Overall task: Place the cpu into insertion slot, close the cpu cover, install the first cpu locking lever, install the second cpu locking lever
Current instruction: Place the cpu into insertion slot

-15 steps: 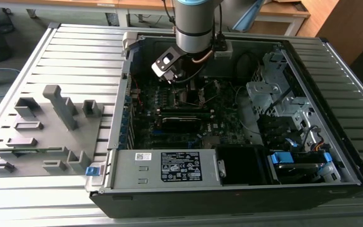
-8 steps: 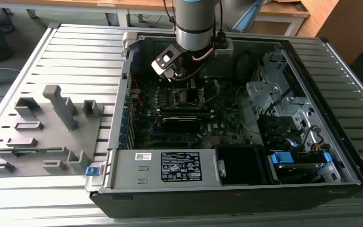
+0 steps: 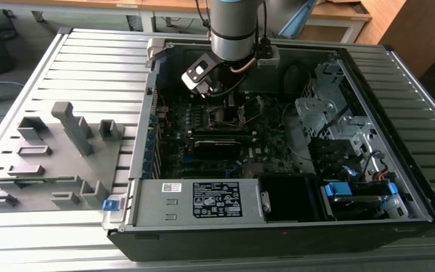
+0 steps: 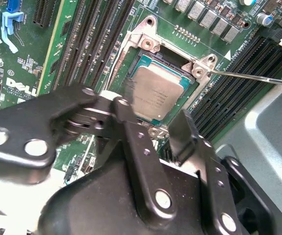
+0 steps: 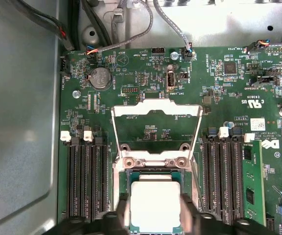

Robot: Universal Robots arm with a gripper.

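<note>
1. Hand [image 4: 152,115] is half open over the cpu [image 5: 155,203]. In both wrist views one finger [image 5: 190,218] stands clear of each of two opposite chip edges. I read that as released, not gripping.
2. The cpu lies flat, metal top up, squarely at the insertion slot [image 4: 167,55]. A strip of dark socket shows past one chip edge in the second wrist view. I can't tell you whether it's fully seated or resting just above.
3. The cpu cover [image 5: 155,104] is swung up and open. It's hinged just beyond the chip, with its window frame clear of the hand. Not closed yet.
4. A thin wire lever [image 4: 248,77] runs out sideways from the hinge bracket, across the memory slots [image 4: 229,98]. It looks unlatched.
5. In the exterior view the arm reaches down into the open computer case [image 3: 278,241], which lies on the slatted surface [image 3: 89,62].
6. Handling, my read:
   - The chip is light, stiff and thin, and the metal top looks slick.
   - Take it by the opposite side edges only.
   - The edge is shallow, so there's little to bite on and any tilt could let it slip.
   - The fragile part is likely the socket contacts underneath — the chip should go in level, with no sliding or pressing.
</note>
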